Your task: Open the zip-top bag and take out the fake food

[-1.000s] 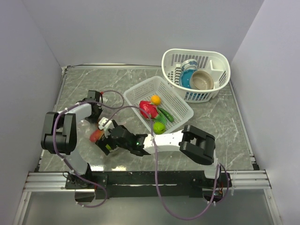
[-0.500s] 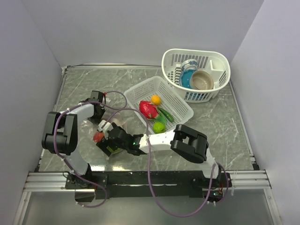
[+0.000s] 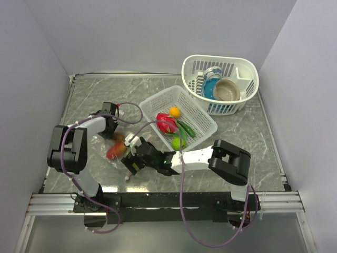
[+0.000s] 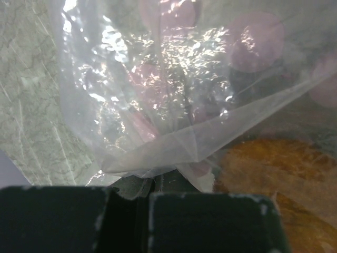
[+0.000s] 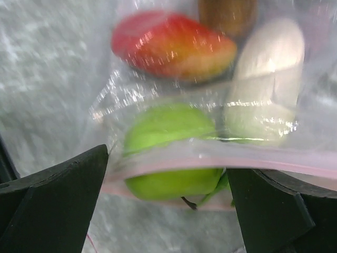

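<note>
The zip-top bag (image 3: 113, 150) lies crumpled on the table at the left, clear, with a pinkish zip strip (image 5: 210, 158). My left gripper (image 3: 109, 125) is shut on a fold of the bag's far end (image 4: 158, 153). My right gripper (image 3: 131, 161) is open at the bag's near end, its jaws wide apart with the zip strip and a green fruit (image 5: 168, 142) between them. Fake food shows inside the bag: a red-pink piece (image 5: 174, 45), (image 3: 116, 151), a whitish piece (image 5: 268, 68) and a brown one (image 5: 226, 13). An orange-brown piece (image 4: 263, 168) shows through the plastic in the left wrist view.
A flat white basket (image 3: 202, 118) just right of the grippers holds a red-pink fruit (image 3: 166, 122), an orange one (image 3: 175, 112), a green pepper (image 3: 185, 129) and a lime-green fruit (image 3: 178, 142). A taller white basket (image 3: 242, 66) at the back right holds a tan bowl and blue cup.
My right gripper has moved a little to the right along the table's near side. The bag and the red piece in it have shifted right. My left gripper stays on the bag.
</note>
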Controlling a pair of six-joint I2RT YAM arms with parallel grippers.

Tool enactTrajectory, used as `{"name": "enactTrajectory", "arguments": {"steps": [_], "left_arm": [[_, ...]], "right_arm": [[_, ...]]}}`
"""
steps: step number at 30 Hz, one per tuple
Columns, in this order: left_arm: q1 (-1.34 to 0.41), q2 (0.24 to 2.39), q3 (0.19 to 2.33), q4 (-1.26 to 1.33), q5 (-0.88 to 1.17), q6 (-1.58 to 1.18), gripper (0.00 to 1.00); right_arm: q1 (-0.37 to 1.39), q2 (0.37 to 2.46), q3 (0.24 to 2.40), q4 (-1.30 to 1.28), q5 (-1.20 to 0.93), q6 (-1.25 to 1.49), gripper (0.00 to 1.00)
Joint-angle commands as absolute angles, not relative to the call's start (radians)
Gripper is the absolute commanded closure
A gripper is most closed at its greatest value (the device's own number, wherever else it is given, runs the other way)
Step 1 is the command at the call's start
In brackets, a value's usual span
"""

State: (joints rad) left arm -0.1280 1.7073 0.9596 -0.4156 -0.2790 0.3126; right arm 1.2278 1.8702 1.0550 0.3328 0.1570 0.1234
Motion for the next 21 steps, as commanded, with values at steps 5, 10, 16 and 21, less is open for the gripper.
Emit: {"name": "enactTrajectory", "arguments": {"steps": [5, 10, 16, 21], "left_arm": [[-0.094, 1.743, 0.977, -0.384, -0.282, 0.334, 0.99], [-0.090, 1.752, 0.988, -0.393, -0.278, 0.330, 0.99], [-0.089, 1.746, 0.980, -0.388, -0.287, 0.336, 0.99], [-0.084, 1.756, 0.982, -0.376, -0.295, 0.350, 0.99]], "right_arm": [[1.226, 1.802, 0.974, 0.385, 0.178, 0.160, 0.00], [1.226, 1.847, 1.032, 0.377, 0.166, 0.149, 0.00], [1.224, 1.888, 1.080, 0.354, 0.126, 0.149, 0.02], [1.226, 1.763, 0.892, 0.436, 0.127, 0.161, 0.00]]}}
